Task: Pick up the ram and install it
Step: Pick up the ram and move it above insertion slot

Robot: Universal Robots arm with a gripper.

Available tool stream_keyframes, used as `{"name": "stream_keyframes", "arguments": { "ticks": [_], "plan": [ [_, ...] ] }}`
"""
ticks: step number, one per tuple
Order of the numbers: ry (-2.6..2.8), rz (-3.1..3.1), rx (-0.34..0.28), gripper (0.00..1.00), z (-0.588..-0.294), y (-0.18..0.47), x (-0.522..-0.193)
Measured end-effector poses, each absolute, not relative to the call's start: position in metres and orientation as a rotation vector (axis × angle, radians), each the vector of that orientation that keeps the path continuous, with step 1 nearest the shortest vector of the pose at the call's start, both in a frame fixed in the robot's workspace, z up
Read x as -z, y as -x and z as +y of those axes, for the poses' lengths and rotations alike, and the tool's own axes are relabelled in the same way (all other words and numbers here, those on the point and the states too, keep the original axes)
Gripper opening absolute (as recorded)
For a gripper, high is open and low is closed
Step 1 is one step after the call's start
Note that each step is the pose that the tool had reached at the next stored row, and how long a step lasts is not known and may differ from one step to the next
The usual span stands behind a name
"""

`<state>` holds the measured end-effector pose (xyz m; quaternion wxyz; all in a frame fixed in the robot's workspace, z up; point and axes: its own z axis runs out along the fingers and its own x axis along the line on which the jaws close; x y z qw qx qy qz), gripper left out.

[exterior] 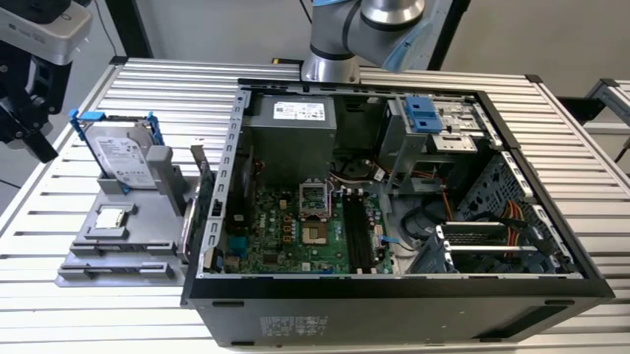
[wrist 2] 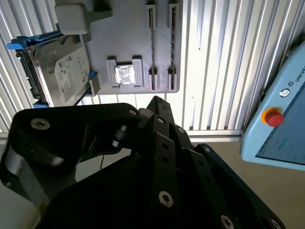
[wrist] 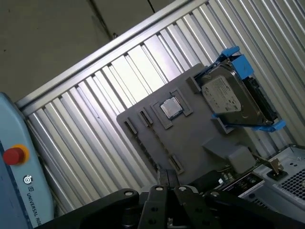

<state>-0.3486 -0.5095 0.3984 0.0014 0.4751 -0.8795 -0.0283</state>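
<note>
One gripper [wrist 2: 157,104] hangs above the grey tray [wrist 2: 124,43], its fingers drawn together. The tray holds a hard drive [wrist 2: 62,71] and a small silver chip [wrist 2: 125,75]. Where the ram sits cannot be told. Long dark slots [exterior: 359,236] show on the motherboard [exterior: 285,236] inside the open case [exterior: 394,310].

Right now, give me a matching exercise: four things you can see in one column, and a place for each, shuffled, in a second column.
Things:
1. hard drive
2. processor chip
3. power supply
4. red stop button

Places:
A. on the light-blue pendant
B. inside the open computer case
C. flat in a square recess of the gray tray
D. propped up in a blue caddy

Pairs: 1-D, 2-C, 3-B, 4-A.
</note>
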Motion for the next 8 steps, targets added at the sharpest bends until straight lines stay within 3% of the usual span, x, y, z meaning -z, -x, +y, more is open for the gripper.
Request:
{"name": "stream_keyframes", "arguments": {
  "ticks": [8],
  "plan": [
    [-1.539, -2.732, 0.086, 0.0, -0.5094, 0.3487, -0.3985]
  ]
}}
